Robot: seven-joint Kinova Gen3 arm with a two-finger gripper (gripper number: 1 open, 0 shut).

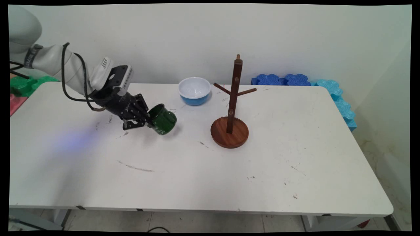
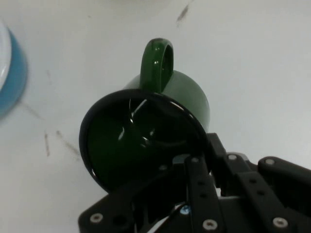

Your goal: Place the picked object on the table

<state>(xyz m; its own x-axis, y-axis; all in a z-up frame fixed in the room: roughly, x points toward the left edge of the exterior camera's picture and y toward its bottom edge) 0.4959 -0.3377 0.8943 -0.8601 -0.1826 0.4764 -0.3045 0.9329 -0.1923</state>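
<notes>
the white table [image 1: 203, 177] fills most of the main view, scuffed with grey marks. only that view shows the blue foam mats [image 1: 334, 95] along its far right edge, green and red mats [image 1: 19, 87] at far left, and the brown wooden mug tree [image 1: 231, 108] standing upright right of centre on its round base. the blue bowl [image 1: 194, 90] with a white inside sits at upper centre, near the wall; in the hand view just a sliver of it [image 2: 10, 73] shows at the left edge. the gripper [image 1: 149, 121] at centre left is clamped on the rim of a green mug [image 1: 163, 119], tilted with its mouth toward the arm. the hand view alone shows the mug [image 2: 146, 131] from its dark open mouth, handle at the top of the frame, one finger [image 2: 197, 170] inside the rim. there is small lettering on the arm's wrist band, too small to read
</notes>
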